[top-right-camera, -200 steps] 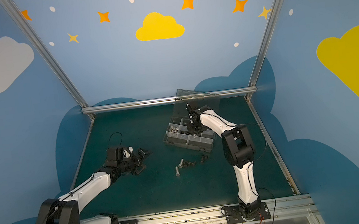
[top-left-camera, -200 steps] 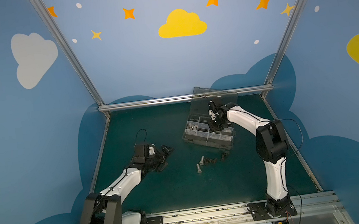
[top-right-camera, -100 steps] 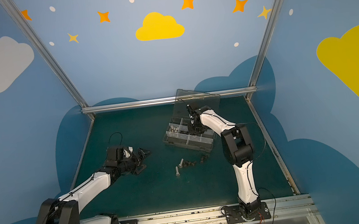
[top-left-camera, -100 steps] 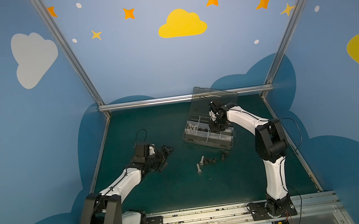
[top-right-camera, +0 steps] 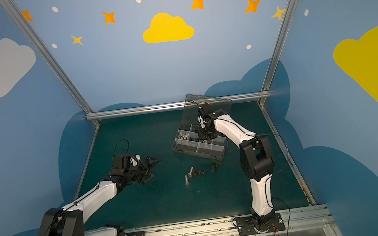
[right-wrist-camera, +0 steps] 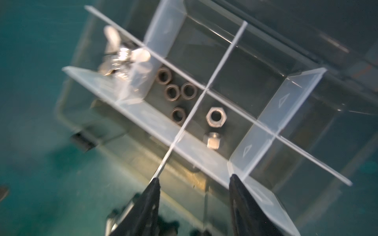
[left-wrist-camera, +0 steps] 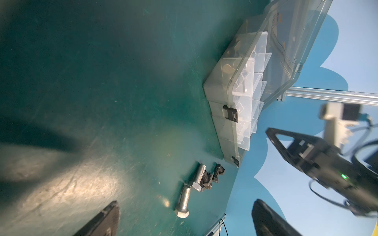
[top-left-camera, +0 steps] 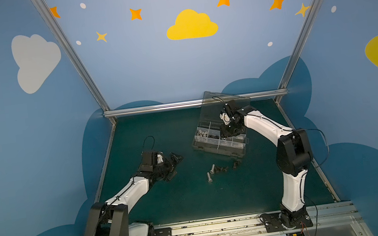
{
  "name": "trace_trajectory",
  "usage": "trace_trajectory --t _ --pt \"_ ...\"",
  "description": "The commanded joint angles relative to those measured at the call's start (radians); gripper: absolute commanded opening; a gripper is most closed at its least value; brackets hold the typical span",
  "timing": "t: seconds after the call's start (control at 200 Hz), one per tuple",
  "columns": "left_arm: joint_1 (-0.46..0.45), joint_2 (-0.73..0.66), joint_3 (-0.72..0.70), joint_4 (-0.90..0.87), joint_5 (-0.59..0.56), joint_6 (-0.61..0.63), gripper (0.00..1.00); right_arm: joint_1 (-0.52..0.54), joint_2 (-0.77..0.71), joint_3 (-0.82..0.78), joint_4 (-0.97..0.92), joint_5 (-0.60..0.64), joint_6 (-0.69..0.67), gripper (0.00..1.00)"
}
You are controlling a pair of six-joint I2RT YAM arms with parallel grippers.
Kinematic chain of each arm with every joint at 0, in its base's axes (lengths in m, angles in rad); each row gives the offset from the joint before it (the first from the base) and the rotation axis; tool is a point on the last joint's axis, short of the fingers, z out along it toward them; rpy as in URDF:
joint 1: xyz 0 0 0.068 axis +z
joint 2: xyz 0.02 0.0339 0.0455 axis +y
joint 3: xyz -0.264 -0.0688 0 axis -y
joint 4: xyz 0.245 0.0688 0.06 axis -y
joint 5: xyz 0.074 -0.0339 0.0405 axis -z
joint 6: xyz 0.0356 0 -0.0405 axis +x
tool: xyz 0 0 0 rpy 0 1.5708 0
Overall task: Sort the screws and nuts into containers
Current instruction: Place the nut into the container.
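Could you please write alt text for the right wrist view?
The open right hand hangs over a clear organizer box. One compartment holds two silver hex nuts, its neighbour four dark nuts, the next shiny winged pieces.

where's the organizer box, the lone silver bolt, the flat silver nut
organizer box [top-left-camera: 219, 149], a top view, front wall
lone silver bolt [left-wrist-camera: 185, 197], left wrist view, shank
flat silver nut [right-wrist-camera: 215, 124], right wrist view, rim

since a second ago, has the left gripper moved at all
No. In a top view the left gripper stays open at the same gap from the loose bolts.
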Motion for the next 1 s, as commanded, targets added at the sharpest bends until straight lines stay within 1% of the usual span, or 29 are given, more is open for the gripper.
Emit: trace_trajectory --t 0.0,0.265,0.576,0.766,0.846,0.991 --pt "-0.002 0.015 0.010 0.009 -0.001 0.003 1.00 0.001 -0.088 -0.052 -0.014 -0.083 -0.009 0.55" --pt "-0.002 0.014 0.004 0.011 -0.001 -0.001 1.00 0.031 -0.225 -0.213 0.021 -0.179 0.006 0.58" --pt "-0.008 0.001 -0.011 0.012 -0.008 -0.008 1.00 0.085 -0.302 -0.350 0.022 -0.151 0.022 0.59" --pt "-0.011 0.007 -0.006 0.014 -0.005 -0.008 1.00 0.118 -0.313 -0.442 0.039 -0.107 0.045 0.60" --pt "-0.012 0.007 -0.005 0.014 -0.005 -0.008 1.00 0.129 -0.312 -0.481 0.059 -0.108 0.053 0.60" --pt "-0.015 0.008 -0.006 0.015 -0.005 -0.009 1.00 0.158 -0.291 -0.509 0.070 -0.086 0.051 0.60"
